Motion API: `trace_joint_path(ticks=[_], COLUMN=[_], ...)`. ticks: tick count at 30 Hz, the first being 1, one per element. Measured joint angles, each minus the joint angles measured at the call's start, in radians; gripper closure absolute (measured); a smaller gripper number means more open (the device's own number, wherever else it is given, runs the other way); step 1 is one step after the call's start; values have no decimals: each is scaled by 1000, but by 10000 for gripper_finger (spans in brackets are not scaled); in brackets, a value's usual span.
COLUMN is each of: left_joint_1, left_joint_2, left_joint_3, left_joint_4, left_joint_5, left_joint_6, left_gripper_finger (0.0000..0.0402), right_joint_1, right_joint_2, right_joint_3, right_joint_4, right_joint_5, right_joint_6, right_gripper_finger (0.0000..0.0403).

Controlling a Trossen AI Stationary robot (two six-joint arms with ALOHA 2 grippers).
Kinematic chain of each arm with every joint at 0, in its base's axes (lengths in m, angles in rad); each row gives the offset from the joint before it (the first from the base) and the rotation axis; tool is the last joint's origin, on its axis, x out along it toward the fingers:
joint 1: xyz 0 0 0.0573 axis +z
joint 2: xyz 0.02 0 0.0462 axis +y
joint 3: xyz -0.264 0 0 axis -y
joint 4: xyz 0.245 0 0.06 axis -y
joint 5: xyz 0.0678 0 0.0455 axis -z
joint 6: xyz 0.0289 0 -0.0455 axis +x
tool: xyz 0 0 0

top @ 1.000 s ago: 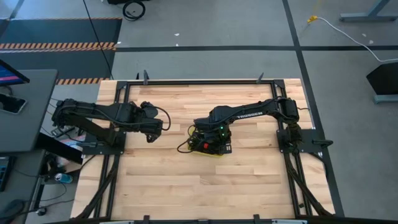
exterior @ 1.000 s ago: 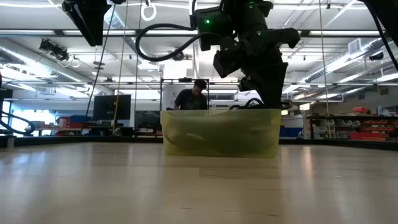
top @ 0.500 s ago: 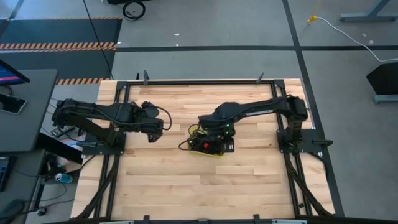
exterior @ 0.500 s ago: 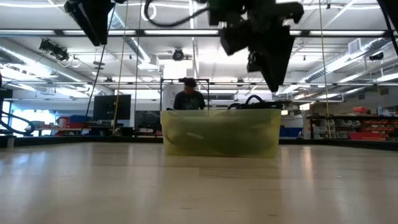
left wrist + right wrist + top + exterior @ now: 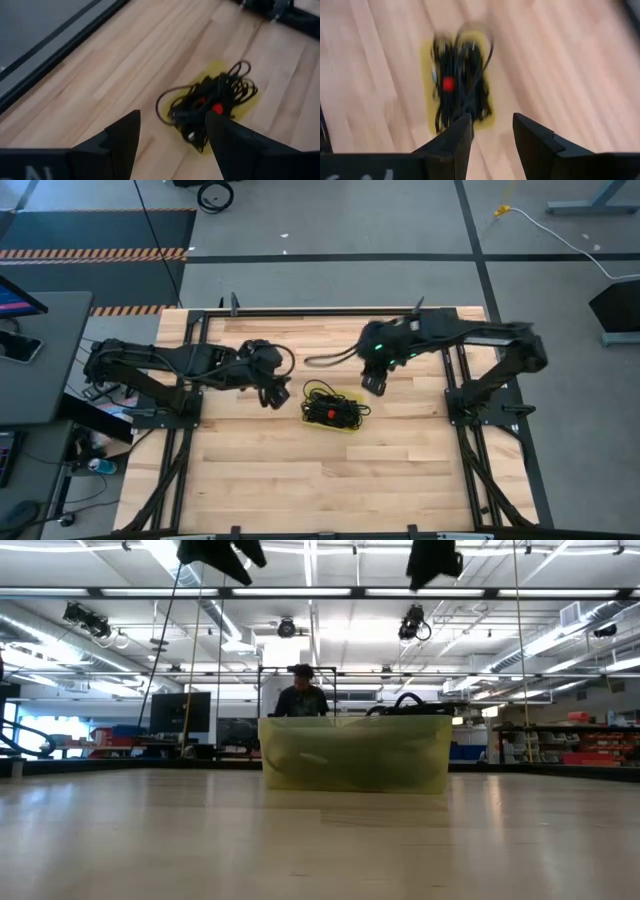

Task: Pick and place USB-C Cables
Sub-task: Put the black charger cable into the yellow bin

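Black USB-C cables (image 5: 336, 408) between both grippers

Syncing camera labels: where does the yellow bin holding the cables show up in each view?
High: yellow bin at table centre, between both arms.
Low: centre, translucent wall facing the camera.
Left wrist: right of centre, beyond the open fingers.
Right wrist: upper left of centre.
Shared landmark: red tag in the black USB-C cables.

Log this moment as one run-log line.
left gripper: open, empty, beside bin | right gripper: open, empty, raised beside bin | USB-C cables: tangled in yellow bin | stage: between picks
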Motion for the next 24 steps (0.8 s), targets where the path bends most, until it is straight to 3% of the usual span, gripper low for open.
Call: trace_joint_path(ticks=[5,8,11,16,24], left_joint_1=[45,59,61,65,100], left_joint_2=[46,110,196,328,459], left_joint_3=[-40,-68,-80,-80,-79], left_joint_4=[75,99,181,381,524], left_joint_5=[116,165,169,232,266], left_joint_6=[86,155,248,390,419], left_gripper_finger=[174,200,256,383,398], right_joint_1=[0,0,1,4,5], right_joint_2=[-135,-201,-248,-288,-274], right_joint_3=[0,0,0,0,0], right_joint_4=[108,165,196,202,189], right_joint_5=[76,103,123,144,144], right_joint_6=[11,10,8,9,4], right_gripper_finger=[252,252,252,252,253])
